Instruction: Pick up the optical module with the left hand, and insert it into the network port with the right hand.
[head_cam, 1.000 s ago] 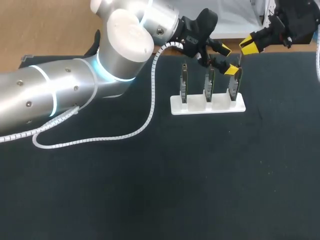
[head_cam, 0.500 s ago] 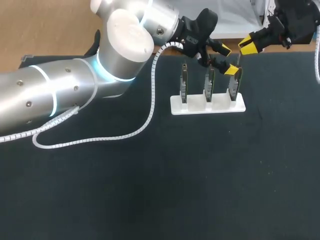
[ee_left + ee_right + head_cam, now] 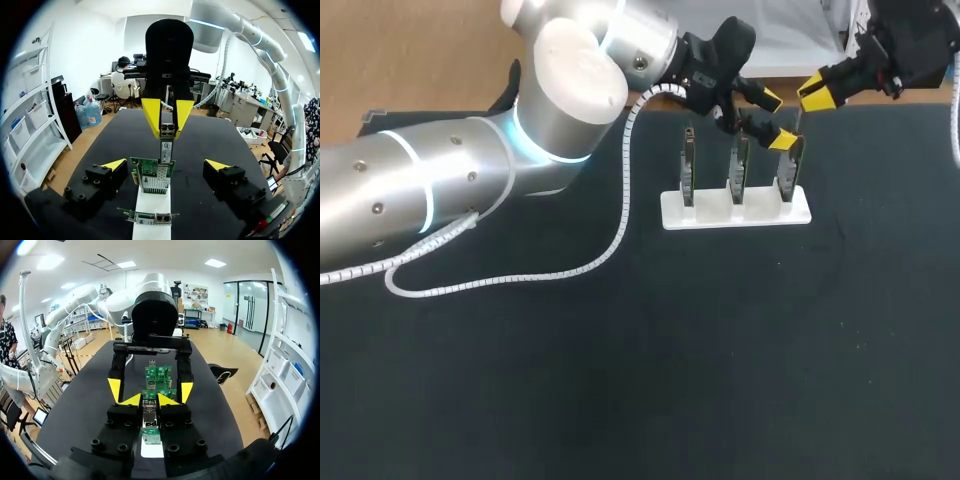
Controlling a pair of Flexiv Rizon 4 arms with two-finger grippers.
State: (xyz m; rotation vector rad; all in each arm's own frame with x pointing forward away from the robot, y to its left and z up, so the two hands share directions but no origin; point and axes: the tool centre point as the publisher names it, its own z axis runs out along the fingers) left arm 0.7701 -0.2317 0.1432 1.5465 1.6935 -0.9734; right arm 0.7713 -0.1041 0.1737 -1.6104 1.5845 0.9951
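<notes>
In the head view the left arm comes in from the left edge and reaches to the upper middle of the frame. There the left gripper (image 3: pixel 777 120) hangs over the right-most of three network cards (image 3: pixel 788 172). The cards stand upright in a row in a white holder (image 3: pixel 735 212) on the black table (image 3: pixel 620 360), a little right of the centre in the upper half.

In the left wrist view the fingers of this gripper are spread wide, one on each side of the green card, and they do not touch it.

The right gripper (image 3: pixel 817 92) enters from the upper right corner of the head view and sits just beside the left one. Its two yellow fingertips (image 3: pixel 151 116) are pressed on the optical module (image 3: pixel 167 149) from both sides, so it is pinching it. The module hangs straight down, and its lower end meets the upper edge of the card between the left fingers. Whether it already sits in a port cannot be told.

A white spiral cable (image 3: pixel 620 215) runs along the left arm and lies partly on the table.
</notes>
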